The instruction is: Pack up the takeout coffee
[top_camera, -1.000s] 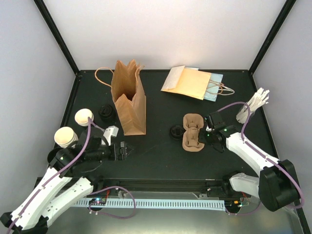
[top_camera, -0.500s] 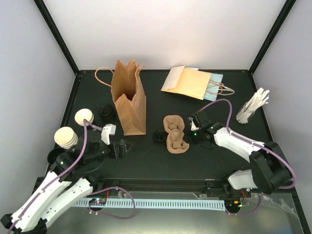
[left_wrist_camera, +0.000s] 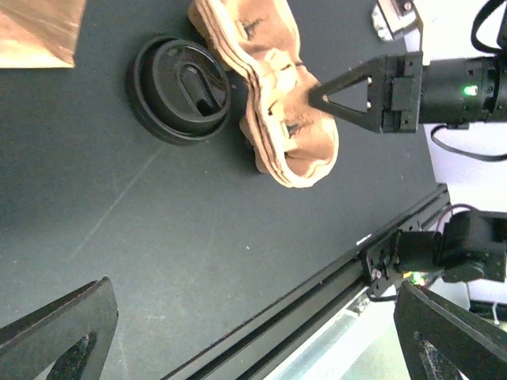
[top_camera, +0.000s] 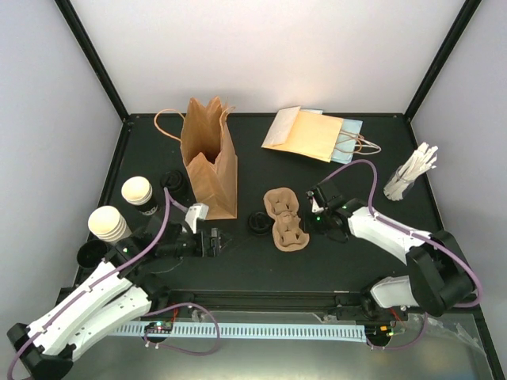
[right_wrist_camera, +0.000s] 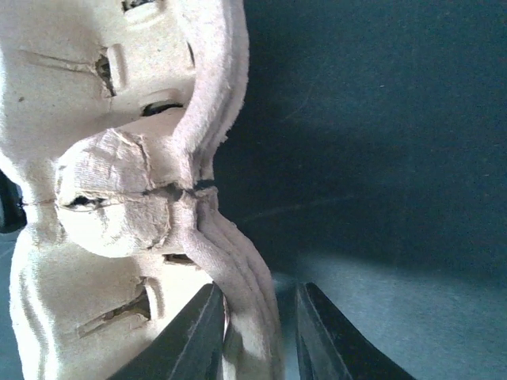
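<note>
Brown moulded-pulp cup carrier (top_camera: 284, 218) lies mid-table; everything else is placed from it. R wrist cam shows only part of it, cut off at the L and bottom edges, w/ its wavy rim btwn the right gripper (right_wrist_camera: 258, 336) fingers. A dark slit shows btwn rim and one finger, so those jaws look slack, not clamped. Small black round lid (top_camera: 259, 224) sits just L of carrier; touching or not, can't tell. Second black lid (top_camera: 171, 182), further L, is partly behind the L arm's cable. Cream-white paper cup w/ black sleeve (top_camera: 136, 190) and its twin cup (top_camera: 108, 222) stand well L of carrier, near the table's L edge; twin's sleeve hardly seen from above. Left gripper (top_camera: 220, 241) hangs near-L of carrier, past the lid, jaws spread wide over bare table. Upright brown paper bag (top_camera: 209, 162) stands back-L of carrier, apart from it; L wrist cam catches only its corner. Black table (top_camera: 333, 253) lies open on carrier's near side, up to the front rail
</note>
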Robot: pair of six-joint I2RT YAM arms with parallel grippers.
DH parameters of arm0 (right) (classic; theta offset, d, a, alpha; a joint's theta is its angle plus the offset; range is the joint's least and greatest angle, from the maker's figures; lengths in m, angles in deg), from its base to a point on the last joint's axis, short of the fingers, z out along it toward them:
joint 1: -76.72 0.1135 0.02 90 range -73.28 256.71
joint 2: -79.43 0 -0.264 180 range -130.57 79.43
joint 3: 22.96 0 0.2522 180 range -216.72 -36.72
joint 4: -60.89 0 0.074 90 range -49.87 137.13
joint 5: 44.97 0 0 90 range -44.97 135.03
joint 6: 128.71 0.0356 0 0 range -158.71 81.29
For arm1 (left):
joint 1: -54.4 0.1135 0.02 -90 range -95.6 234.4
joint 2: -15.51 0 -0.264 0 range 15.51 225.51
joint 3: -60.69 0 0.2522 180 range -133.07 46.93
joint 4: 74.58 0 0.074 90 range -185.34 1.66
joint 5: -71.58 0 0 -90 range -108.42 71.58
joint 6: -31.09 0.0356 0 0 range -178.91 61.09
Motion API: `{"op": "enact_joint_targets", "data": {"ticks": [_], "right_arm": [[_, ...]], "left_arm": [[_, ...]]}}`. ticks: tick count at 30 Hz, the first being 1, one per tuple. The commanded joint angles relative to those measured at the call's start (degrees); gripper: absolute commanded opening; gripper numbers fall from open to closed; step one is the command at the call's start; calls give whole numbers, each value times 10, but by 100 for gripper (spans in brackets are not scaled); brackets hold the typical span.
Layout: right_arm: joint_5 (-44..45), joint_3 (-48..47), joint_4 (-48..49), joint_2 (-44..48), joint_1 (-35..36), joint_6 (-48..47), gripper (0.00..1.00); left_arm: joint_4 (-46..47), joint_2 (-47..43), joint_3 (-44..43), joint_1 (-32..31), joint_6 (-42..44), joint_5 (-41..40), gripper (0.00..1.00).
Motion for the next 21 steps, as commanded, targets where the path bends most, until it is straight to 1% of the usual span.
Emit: {"op": "enact_joint_targets", "data": {"ticks": [1, 4, 5, 11, 12, 15, 16, 19, 20, 21], "right_arm": [[46, 4, -26, 24, 1, -15, 30], [65, 1, -39, 39, 0, -23, 37], [72, -1, -45, 43, 1, -26, 42], [102, -30, -80, 62, 1, -48, 46], [106, -34, -86, 64, 1, -51, 51], [109, -44, -94, 78, 1, -58, 57], [108, -47, -94, 85, 1, -61, 58], [96, -57, -94, 96, 1, -69, 66], [92, -61, -96, 97, 1, -70, 70], [92, -67, -97, 97, 1, -70, 83]], "left_arm": [[72, -17, 5, -24, -18, 12, 98], [89, -26, 9, -31, -21, 10, 98], [92, -25, 10, -32, -21, 10, 98], [97, -19, 9, -40, -20, 8, 98], [96, -20, 8, -41, -19, 5, 98], [89, -27, 4, -42, -14, -7, 98], [86, -29, 3, -42, -13, -10, 98], [79, -32, 2, -42, -9, -18, 98], [77, -33, 1, -42, -8, -19, 98], [77, -33, 0, -42, -7, -20, 98]]}}
